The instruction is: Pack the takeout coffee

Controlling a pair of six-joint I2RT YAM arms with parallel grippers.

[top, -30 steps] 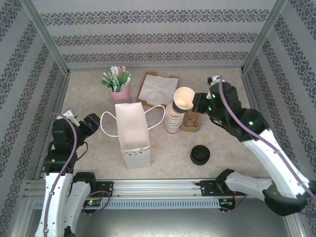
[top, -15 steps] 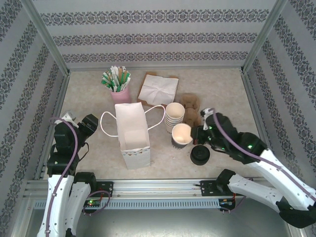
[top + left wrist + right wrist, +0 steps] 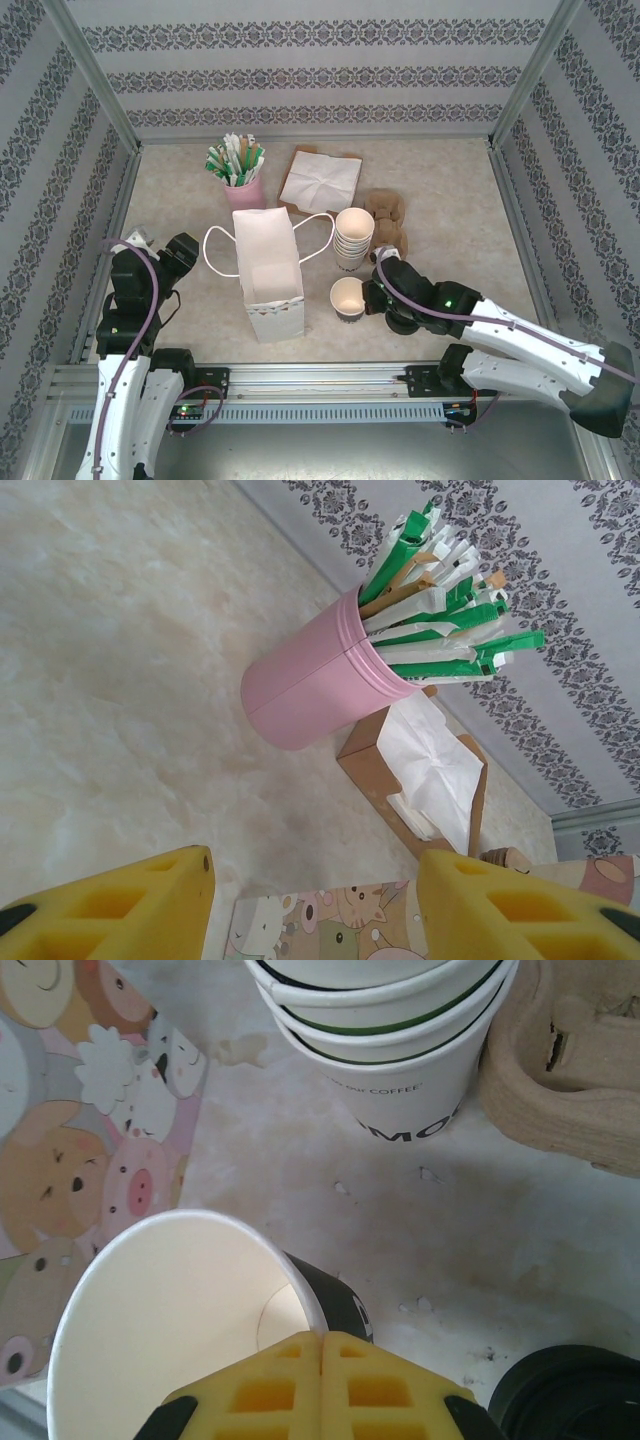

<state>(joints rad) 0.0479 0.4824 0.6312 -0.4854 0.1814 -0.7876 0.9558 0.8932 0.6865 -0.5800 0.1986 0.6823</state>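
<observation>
Right fingers together, left fingers apart

Yellow fingers on lidless cup rim

The lone cup sits right of the bag, before the cup stack and carrier

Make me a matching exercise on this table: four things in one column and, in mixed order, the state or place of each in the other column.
Things:
1 single cup
2 pink holder
3 white paper bag
4 cardboard carrier

States or places:
a stands open, mid-table
b pinched at the rim by the right fingers
c holds green and white sticks
d lies right of the cup stack

Pairs: 1-b, 2-c, 3-a, 4-d
</observation>
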